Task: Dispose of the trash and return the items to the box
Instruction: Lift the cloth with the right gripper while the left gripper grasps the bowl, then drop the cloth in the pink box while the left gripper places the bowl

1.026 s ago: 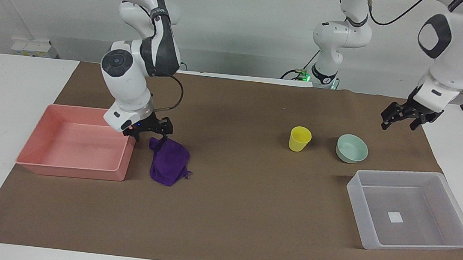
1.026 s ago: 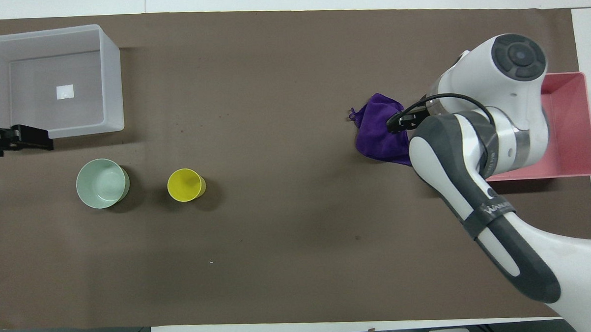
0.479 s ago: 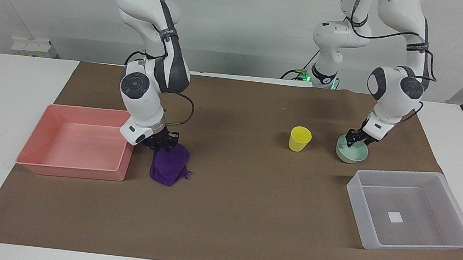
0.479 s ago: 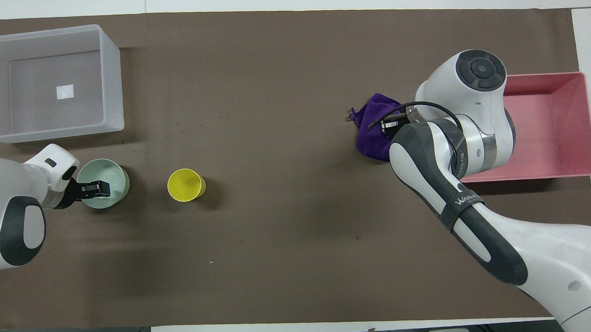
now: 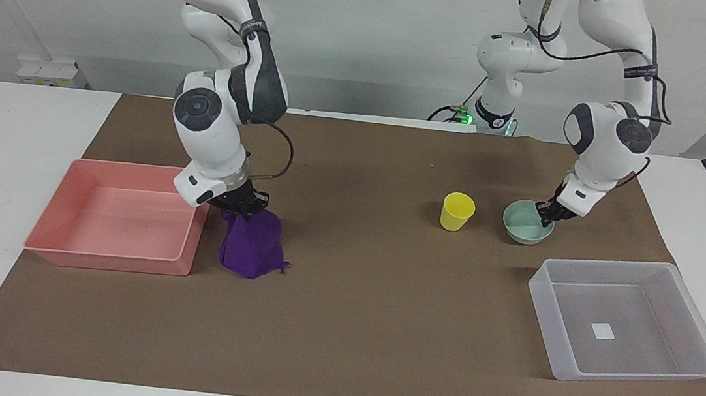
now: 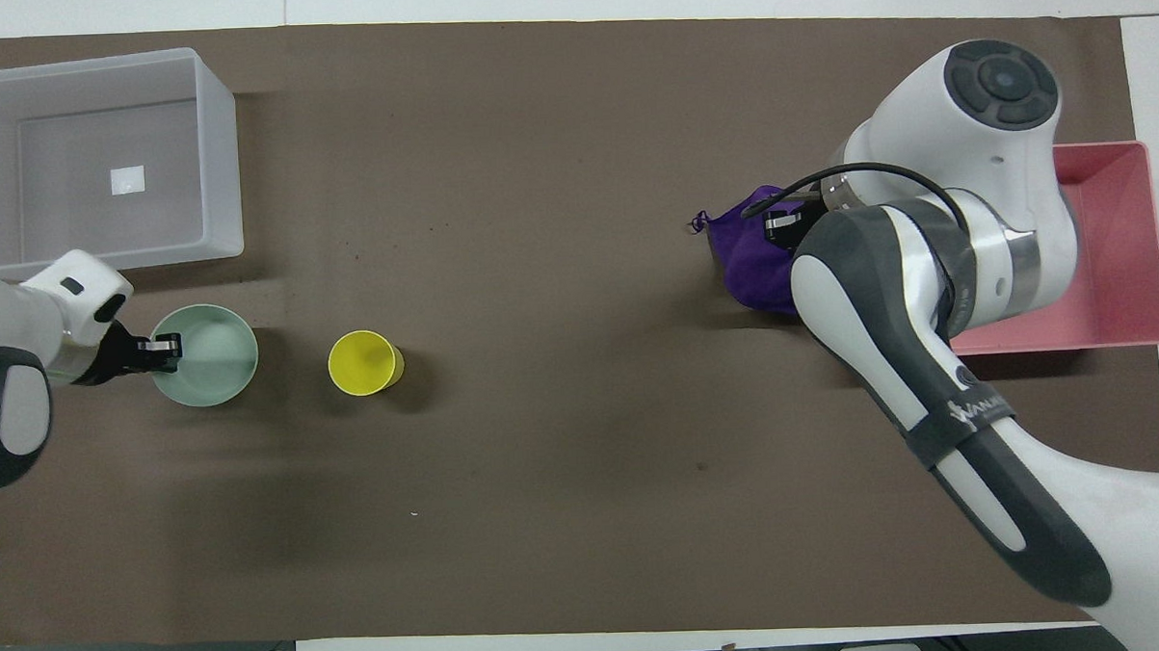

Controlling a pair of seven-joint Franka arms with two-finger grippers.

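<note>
The purple cloth (image 5: pixel 250 244) hangs bunched from my right gripper (image 5: pixel 242 203), which is shut on its top beside the pink tray; its lower end is at or just above the mat. It also shows in the overhead view (image 6: pixel 753 262), partly under the right gripper (image 6: pixel 784 225). My left gripper (image 5: pixel 548 214) is shut on the rim of the mint-green bowl (image 5: pixel 523 222), at the side toward the left arm's end; the bowl looks slightly raised. The overhead view shows the left gripper (image 6: pixel 163 348), the bowl (image 6: pixel 207 356) and the yellow cup (image 6: pixel 364 362). The cup (image 5: pixel 457 211) stands upright beside the bowl. The clear box (image 5: pixel 695 313) is empty.
The pink tray (image 5: pixel 79 241) stands at the right arm's end, empty, and shows in the overhead view (image 6: pixel 1131 248). The clear box (image 6: pixel 217 145) lies farther from the robots than the bowl. A brown mat (image 5: pixel 365 330) covers the table's middle.
The right gripper shut on the cloth and drew it up and a little toward the pink tray. The left gripper came down, took the bowl's rim and shifted the bowl slightly toward the cup.
</note>
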